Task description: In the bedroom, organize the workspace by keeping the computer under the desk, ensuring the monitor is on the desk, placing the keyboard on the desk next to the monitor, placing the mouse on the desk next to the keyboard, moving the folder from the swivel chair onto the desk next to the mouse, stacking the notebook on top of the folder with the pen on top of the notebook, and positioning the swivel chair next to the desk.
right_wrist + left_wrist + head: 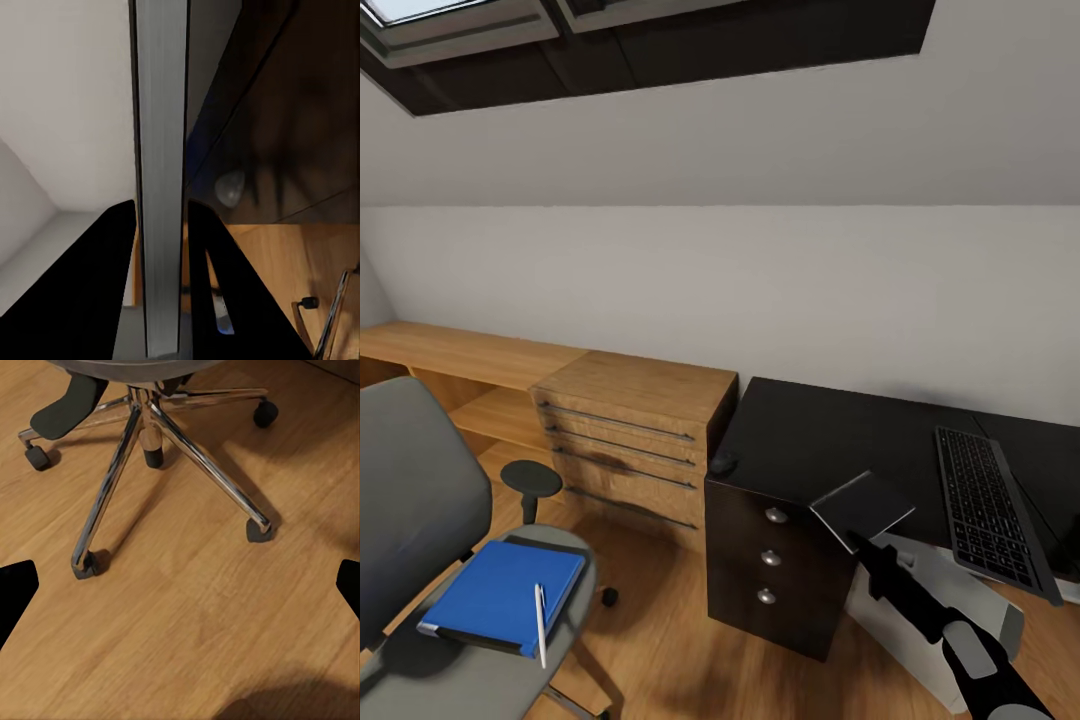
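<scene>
Grey walls and a wood floor (660, 640) surround the black counter (810, 440), where keyboard (990, 510) and mouse (722, 463) lie far apart. Folder (500, 595) and pen (541, 625) rest on the chair (420, 500). From the left wrist, the left gripper (180, 585) stands open over the chair base. From the right wrist, the right gripper (161, 247) clamps the notebook (160, 150) edge-on.
</scene>
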Tool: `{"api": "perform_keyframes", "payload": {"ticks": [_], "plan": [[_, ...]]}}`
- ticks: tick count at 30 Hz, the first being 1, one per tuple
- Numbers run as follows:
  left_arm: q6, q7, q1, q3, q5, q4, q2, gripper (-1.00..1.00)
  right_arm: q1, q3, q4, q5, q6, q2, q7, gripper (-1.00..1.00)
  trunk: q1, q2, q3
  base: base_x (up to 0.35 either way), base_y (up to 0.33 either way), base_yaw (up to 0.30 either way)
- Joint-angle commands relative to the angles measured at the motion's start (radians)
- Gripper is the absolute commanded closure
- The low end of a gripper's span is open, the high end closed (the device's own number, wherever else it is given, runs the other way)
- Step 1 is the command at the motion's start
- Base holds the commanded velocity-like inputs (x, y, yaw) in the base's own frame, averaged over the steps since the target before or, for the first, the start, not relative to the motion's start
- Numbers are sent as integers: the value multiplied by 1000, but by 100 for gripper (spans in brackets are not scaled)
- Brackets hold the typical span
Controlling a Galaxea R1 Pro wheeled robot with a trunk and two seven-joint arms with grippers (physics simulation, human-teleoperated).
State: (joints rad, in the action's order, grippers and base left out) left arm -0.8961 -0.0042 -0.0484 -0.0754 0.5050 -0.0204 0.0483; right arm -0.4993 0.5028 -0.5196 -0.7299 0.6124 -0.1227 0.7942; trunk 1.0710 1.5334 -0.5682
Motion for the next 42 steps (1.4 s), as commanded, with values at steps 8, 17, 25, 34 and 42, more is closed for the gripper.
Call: {"api": "perform_keyframes", "payload": {"ticks": [8,17,25,34,42], "plan": [[-1,0,-1,-9,7,0,0,-100,-1,17,1,-2,-4,1,-2,100,0,1,-1,96,0,0],[-1,0,-1,-8,7,0,1,-100,-1,19,1,-2,-6,2,-3,100,0,1,-1,84,0,0],[-2,-2,-1,-7,7,0,1,-100,-1,19,1,-2,-6,2,-23,100,0,1,-1,6,0,0],[-3,-1,-1,-7,7,0,1,-100,-1,19,1,-2,-6,3,-27,100,34,64,-29,0,0,0],[-3,0,0,-7,7,0,1,-100,-1,20,1,-3,-7,3,-26,100,46,85,-39,0,0,0]]}}
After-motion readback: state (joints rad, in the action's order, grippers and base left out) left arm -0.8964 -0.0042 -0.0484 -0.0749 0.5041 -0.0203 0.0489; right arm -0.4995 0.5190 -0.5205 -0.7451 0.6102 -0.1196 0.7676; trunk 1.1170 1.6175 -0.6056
